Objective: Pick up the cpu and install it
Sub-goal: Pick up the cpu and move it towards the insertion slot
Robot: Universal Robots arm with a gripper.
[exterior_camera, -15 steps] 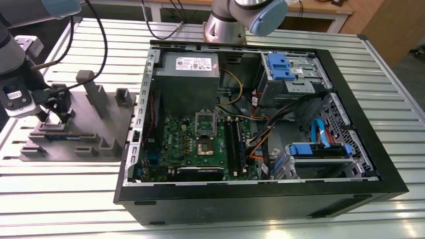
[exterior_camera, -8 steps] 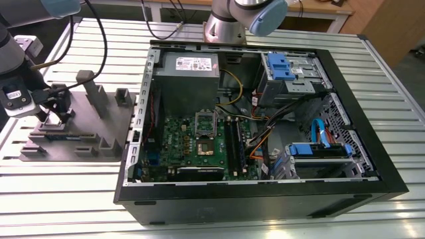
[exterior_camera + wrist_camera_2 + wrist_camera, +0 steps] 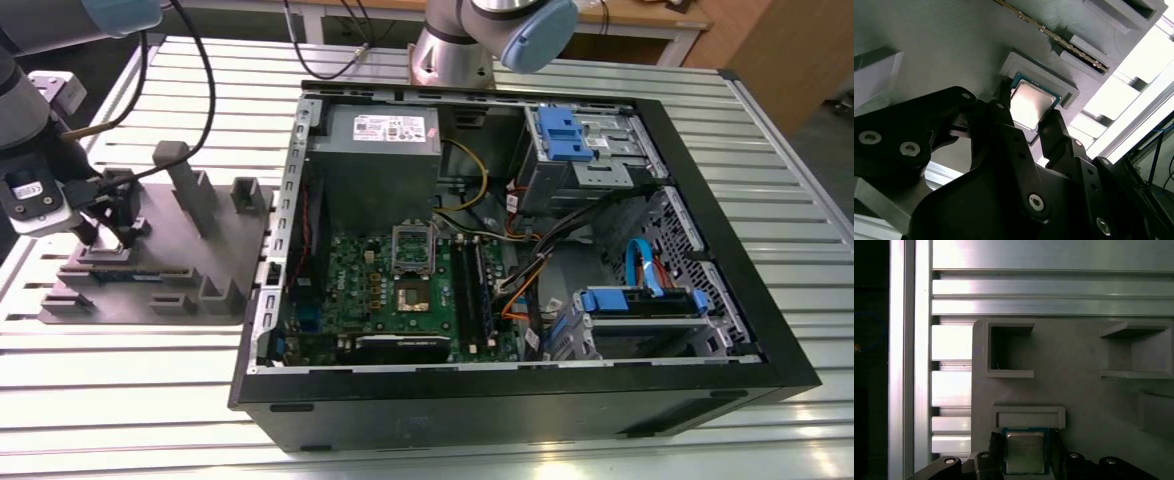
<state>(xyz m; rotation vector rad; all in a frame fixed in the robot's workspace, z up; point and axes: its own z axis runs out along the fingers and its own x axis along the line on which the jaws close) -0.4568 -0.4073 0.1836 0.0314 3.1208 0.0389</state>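
Observation:
The cpu [image 3: 1025, 452], a small square chip with a silvery top [image 3: 1031, 102], lies in a shallow raised nest on the grey fixture plate [image 3: 187, 255]. My gripper [image 3: 1026, 114] reaches down over it at the exterior view's left [image 3: 114, 225]. In both wrist views one dark finger sits tight against each of two opposite edges of the chip. The gripper [image 3: 1026, 460] is shut on the cpu, which still rests level in its nest. The open computer case [image 3: 747, 330] lies to the exterior view's right, with the motherboard's cpu socket [image 3: 414, 290] bare and its silver frame [image 3: 412, 241] standing up.
The fixture plate carries upright grey blocks [image 3: 180, 170] and empty pockets [image 3: 1009, 352]; a memory stick [image 3: 1064, 40] lies in a slot near the nest. A second arm's base [image 3: 461, 50] stands behind the case. Cables, blue drive bays [image 3: 581, 135] and a power supply [image 3: 380, 135] crowd the case.

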